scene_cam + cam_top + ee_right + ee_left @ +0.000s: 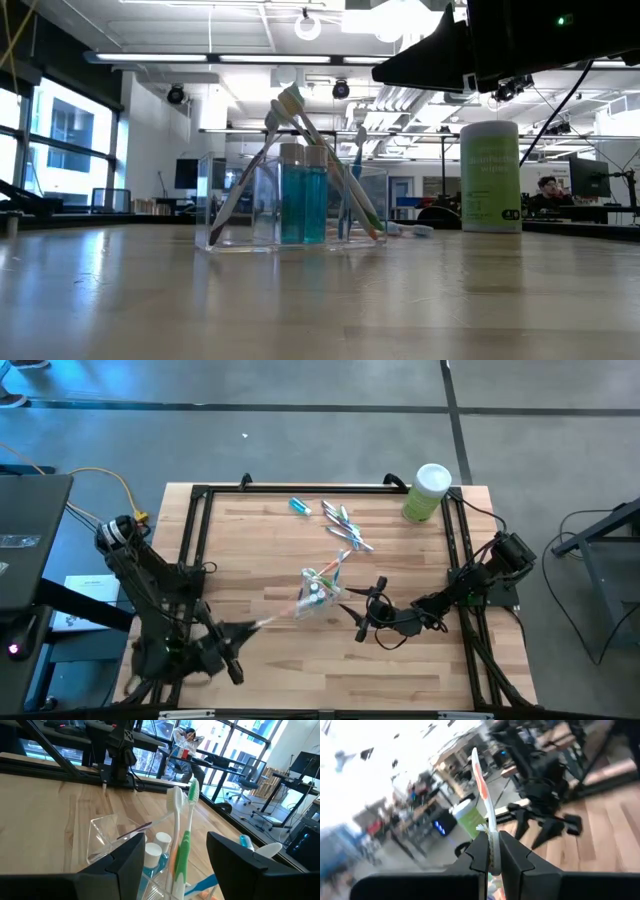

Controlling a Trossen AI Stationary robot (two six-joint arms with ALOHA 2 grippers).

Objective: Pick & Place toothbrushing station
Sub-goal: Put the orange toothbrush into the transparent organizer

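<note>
The left hand [491,851] is squeezed tight on a toothbrush [483,795]. The brush is white and orange, and it sticks out past the fingers, up off the bench [270,560]. Out past the tip of that brush, near the middle of the bench, stands the clear cup [320,592]. The cup holds three teal toothpaste tubes [303,200] with white caps and a few brushes leaning in it.

The right hand [362,612] is just beside the cup, on the other side from the left hand. Its fingers are spread apart and they hold nothing. From this hand you see the cup right in front, with a green brush [187,840] and a white brush [176,827] standing up in it.

Farther from both hands, some loose brushes [345,528] and one more teal tube [300,507] lie on the bench. A light green can [427,492] with a white lid stands past them, near the corner.
</note>
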